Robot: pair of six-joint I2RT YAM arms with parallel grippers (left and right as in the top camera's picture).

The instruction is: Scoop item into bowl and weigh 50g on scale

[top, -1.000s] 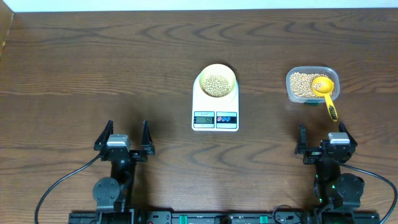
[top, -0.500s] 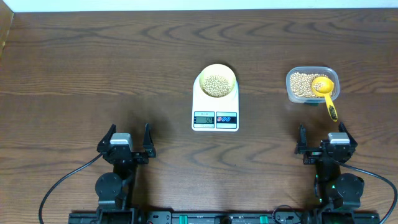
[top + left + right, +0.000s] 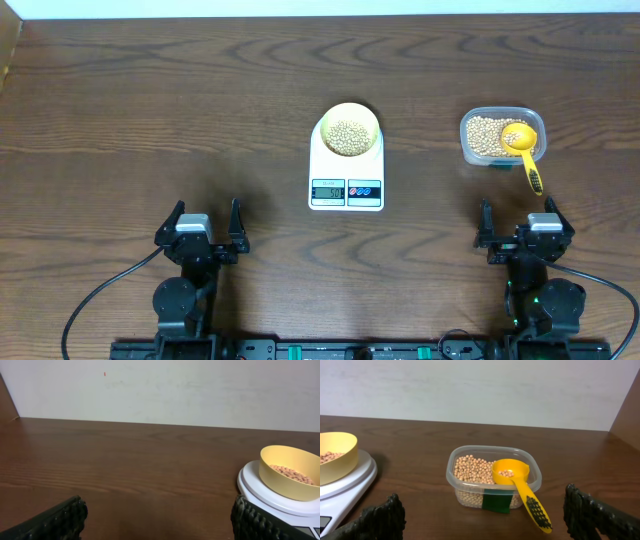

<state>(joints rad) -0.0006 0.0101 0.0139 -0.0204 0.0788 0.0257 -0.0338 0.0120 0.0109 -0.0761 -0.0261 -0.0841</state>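
The pale yellow bowl (image 3: pixel 348 131) holding beige beans (image 3: pixel 348 136) stands on the white scale (image 3: pixel 346 175), whose display (image 3: pixel 328 190) is lit. In the left wrist view the bowl (image 3: pixel 291 478) shows at the right on the scale (image 3: pixel 260 492). A clear tub (image 3: pixel 500 138) full of beans holds a yellow scoop (image 3: pixel 524 148), its handle hanging over the near rim; the right wrist view shows the tub (image 3: pixel 492 482) and scoop (image 3: pixel 520 485). My left gripper (image 3: pixel 206 222) and right gripper (image 3: pixel 518 216) rest open near the front edge, nothing between their fingers.
The dark wooden table (image 3: pixel 160 110) stretches wide to the left of the scale. A pale wall (image 3: pixel 160 390) bounds the far edge. Cables (image 3: pixel 100 295) run beside the arm bases at the front.
The left gripper has come down slightly. Bowl, scale, tub, scoop and right gripper have not moved.
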